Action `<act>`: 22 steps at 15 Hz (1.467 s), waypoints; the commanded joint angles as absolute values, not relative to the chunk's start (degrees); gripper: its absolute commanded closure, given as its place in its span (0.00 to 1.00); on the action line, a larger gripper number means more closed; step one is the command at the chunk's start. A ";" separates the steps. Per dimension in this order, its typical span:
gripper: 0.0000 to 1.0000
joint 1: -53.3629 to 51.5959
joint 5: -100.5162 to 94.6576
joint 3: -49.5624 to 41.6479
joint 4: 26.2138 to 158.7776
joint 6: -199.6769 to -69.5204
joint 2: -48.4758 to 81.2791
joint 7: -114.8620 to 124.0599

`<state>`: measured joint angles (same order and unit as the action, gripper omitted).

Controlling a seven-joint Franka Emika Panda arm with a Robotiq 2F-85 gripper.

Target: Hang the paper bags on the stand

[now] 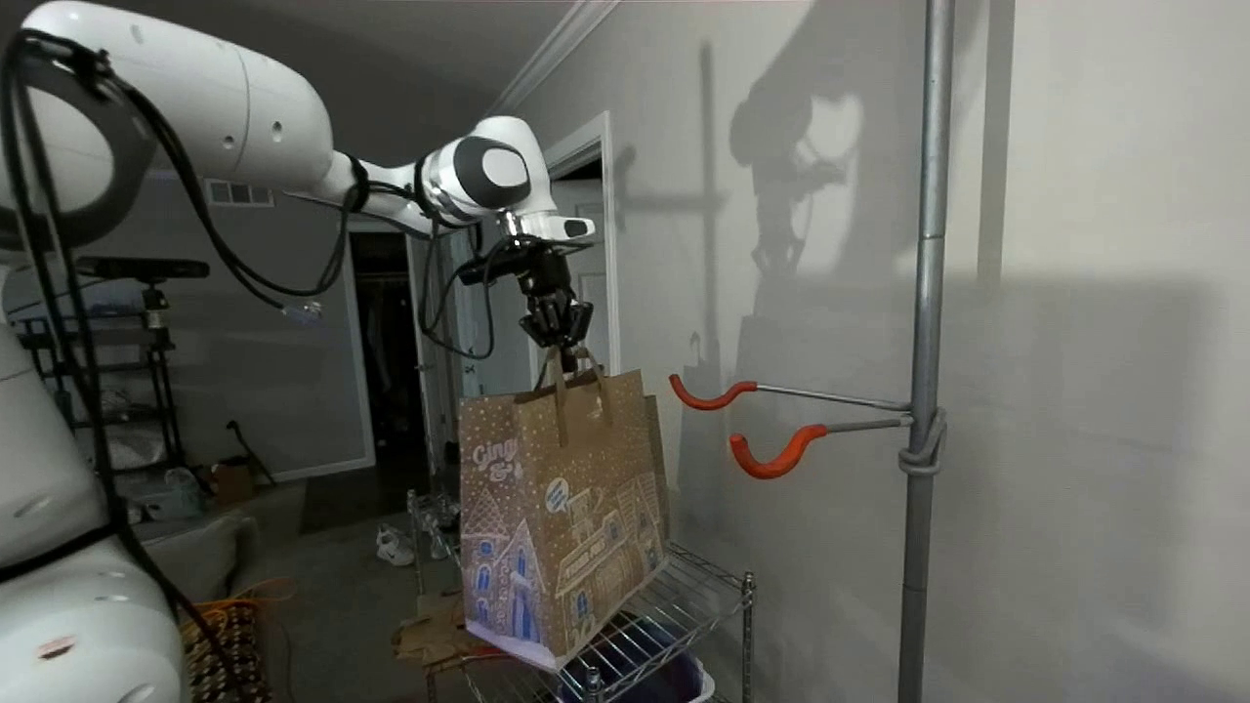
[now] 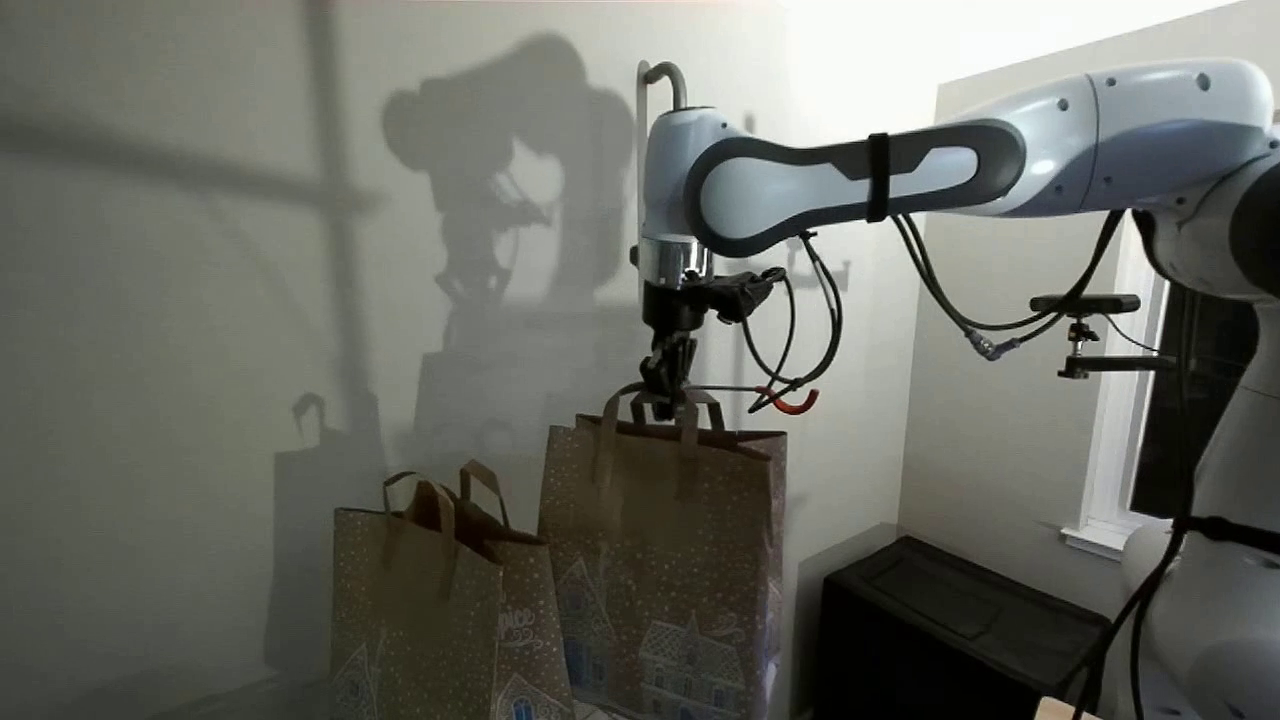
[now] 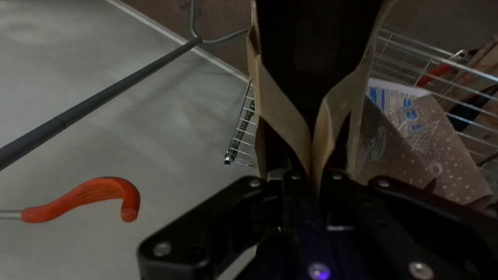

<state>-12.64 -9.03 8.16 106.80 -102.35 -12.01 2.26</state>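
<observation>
My gripper [image 1: 568, 357] is shut on the handles of a brown paper bag [image 1: 586, 508] with a purple-white house print; the bag hangs upright below it. The held bag also shows in an exterior view [image 2: 660, 560], and its dark opening in the wrist view [image 3: 315, 54]. I cannot tell whether its bottom touches the rack. The other paper bag [image 2: 420, 600], speckled with pale dots, stands beside it. The stand [image 1: 928, 293] has two orange hooks [image 1: 776, 459], to the right of the held bag and apart from it.
A low wire rack [image 1: 684, 596] is under the bags, with a blue-and-white bin [image 1: 674, 679] below. A wall is behind the stand. A black box [image 2: 960, 620] is near the robot base. Cables [image 2: 830, 330] hang loosely from the arm near the hook.
</observation>
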 commanded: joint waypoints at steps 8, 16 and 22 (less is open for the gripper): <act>0.95 -8.41 -6.34 -2.57 125.06 -101.07 -30.29 -24.49; 0.95 -8.08 -6.79 -14.29 126.67 -101.00 -34.63 -52.79; 0.95 -5.97 -6.59 -19.52 123.16 -101.17 -31.95 -68.19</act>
